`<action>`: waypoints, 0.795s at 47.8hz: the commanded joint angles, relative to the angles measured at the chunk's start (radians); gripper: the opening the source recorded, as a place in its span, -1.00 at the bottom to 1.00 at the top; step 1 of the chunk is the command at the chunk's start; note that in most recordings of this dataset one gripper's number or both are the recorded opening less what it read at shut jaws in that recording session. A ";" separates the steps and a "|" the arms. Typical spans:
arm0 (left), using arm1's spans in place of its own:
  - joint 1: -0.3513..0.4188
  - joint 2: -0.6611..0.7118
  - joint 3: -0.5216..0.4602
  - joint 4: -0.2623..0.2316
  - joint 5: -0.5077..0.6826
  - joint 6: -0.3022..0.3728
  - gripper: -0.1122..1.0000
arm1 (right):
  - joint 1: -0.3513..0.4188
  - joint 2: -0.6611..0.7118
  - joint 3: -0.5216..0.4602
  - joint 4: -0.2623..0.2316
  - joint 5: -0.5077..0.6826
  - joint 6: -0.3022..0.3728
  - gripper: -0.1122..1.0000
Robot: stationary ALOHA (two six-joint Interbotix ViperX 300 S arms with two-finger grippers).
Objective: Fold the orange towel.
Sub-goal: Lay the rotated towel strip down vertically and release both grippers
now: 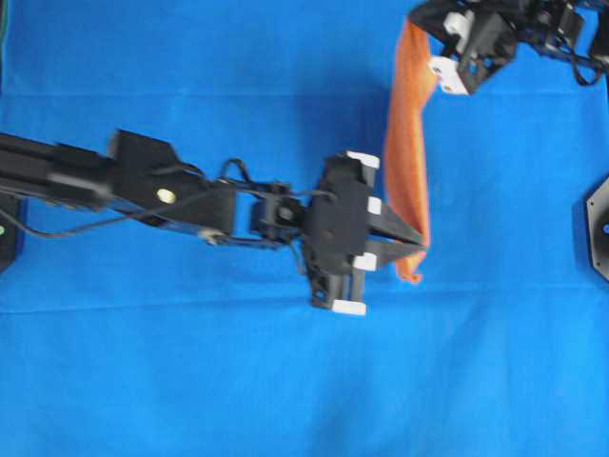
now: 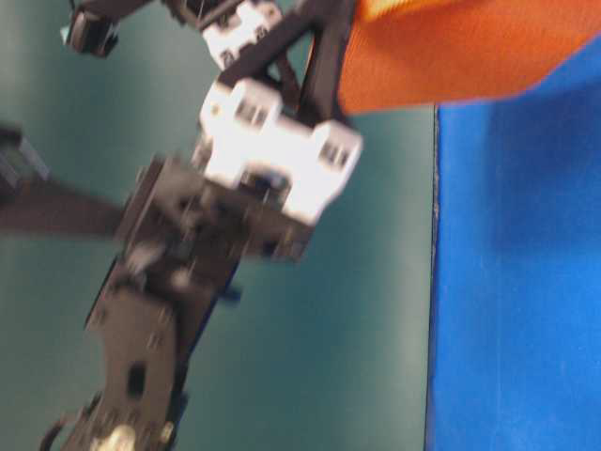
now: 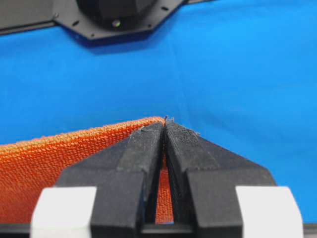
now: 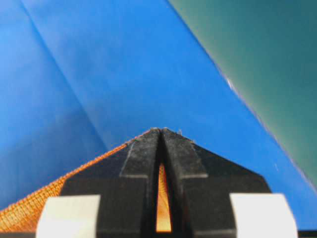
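Note:
The orange towel (image 1: 407,143) hangs in the air as a narrow stretched band, held at both ends above the blue sheet (image 1: 238,381). My left gripper (image 1: 419,249) is shut on its near corner; in the left wrist view the orange towel (image 3: 44,173) shows between and left of the black fingers (image 3: 143,148), at my left gripper (image 3: 165,123). My right gripper (image 1: 419,33) is shut on the far corner at the top; the right wrist view has the orange towel (image 4: 29,210) pinched in my right gripper (image 4: 161,131). At table level the orange towel (image 2: 451,56) hangs at the top.
A black arm base (image 1: 595,224) sits at the right edge of the sheet, seen also as the black arm base (image 3: 119,17) in the left wrist view. A green surface (image 2: 357,282) borders the blue sheet (image 2: 516,282).

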 commanded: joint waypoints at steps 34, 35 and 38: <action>-0.061 -0.109 0.347 -0.005 -0.164 -0.235 -0.78 | 0.097 0.380 -0.253 -0.038 -0.091 -0.006 -0.76; -0.063 -0.112 0.356 -0.003 -0.169 -0.238 -0.78 | 0.100 0.385 -0.259 -0.038 -0.089 -0.006 -0.76; -0.066 -0.120 0.374 -0.003 -0.175 -0.244 -0.78 | 0.103 0.393 -0.268 -0.040 -0.091 -0.006 -0.76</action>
